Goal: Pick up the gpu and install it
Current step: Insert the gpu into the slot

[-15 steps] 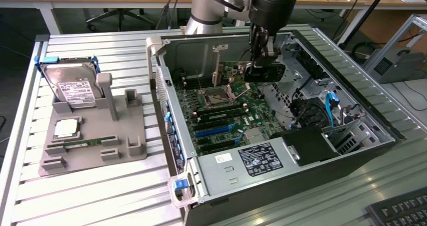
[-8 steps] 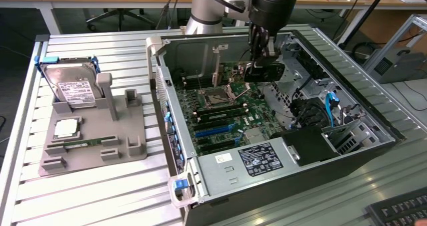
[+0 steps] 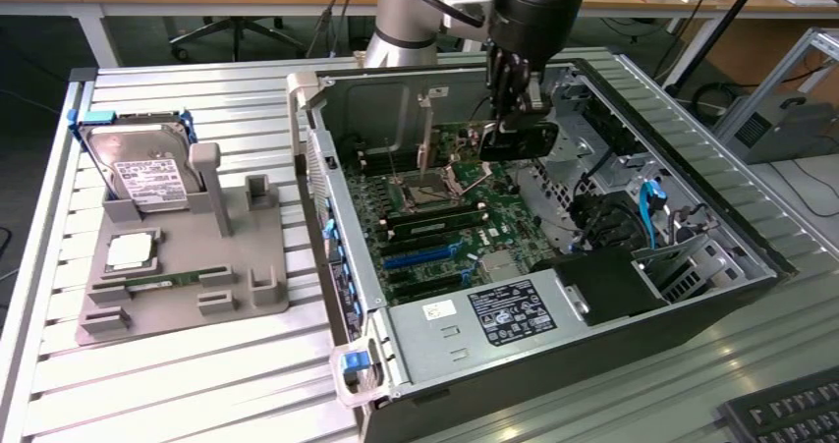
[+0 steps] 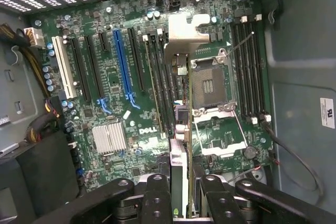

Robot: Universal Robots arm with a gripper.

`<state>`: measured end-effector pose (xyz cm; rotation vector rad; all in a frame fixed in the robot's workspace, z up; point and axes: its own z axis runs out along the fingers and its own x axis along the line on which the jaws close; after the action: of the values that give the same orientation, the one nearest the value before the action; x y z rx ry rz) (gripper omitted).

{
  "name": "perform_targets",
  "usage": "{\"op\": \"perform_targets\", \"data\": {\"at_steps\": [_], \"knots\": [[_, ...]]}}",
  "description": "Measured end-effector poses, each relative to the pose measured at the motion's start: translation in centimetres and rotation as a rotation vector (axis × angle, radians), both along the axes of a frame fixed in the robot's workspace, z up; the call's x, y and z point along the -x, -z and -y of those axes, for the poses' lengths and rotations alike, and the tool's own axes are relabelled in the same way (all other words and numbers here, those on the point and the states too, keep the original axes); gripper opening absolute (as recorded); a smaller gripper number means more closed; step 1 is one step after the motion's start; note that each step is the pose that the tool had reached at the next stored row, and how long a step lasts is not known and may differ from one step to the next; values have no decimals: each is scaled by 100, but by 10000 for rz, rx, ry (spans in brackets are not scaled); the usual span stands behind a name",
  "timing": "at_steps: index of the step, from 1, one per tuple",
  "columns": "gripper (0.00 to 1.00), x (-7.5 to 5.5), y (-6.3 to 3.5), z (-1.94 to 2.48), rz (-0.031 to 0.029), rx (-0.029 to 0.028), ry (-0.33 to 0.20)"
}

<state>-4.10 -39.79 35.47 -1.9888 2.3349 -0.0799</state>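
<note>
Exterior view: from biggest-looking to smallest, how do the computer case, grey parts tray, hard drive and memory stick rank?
1. computer case
2. grey parts tray
3. hard drive
4. memory stick
The differences are wide, so nearness to the camera does not put this order in doubt.

pincer (image 4: 184, 196): dark fingers (image 4: 157, 198) closed on either side of the gpu
gpu (image 4: 178, 163): seen edge-on, silvery bracket at the far end, over the motherboard
motherboard (image 4: 115, 85): green, marked DELL
CPU socket (image 4: 210, 85): open, just beside the gpu
blue slot (image 4: 123, 66): between black slots
heatsink (image 4: 109, 137): silver, finned, near the blue slot
</note>
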Motion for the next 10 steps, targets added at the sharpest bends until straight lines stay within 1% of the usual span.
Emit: {"op": "perform_targets", "data": {"at_steps": [6,10], "knots": [[27,0,2,0,0,11,-442],[27,0,5,0,0,18,-881]]}}
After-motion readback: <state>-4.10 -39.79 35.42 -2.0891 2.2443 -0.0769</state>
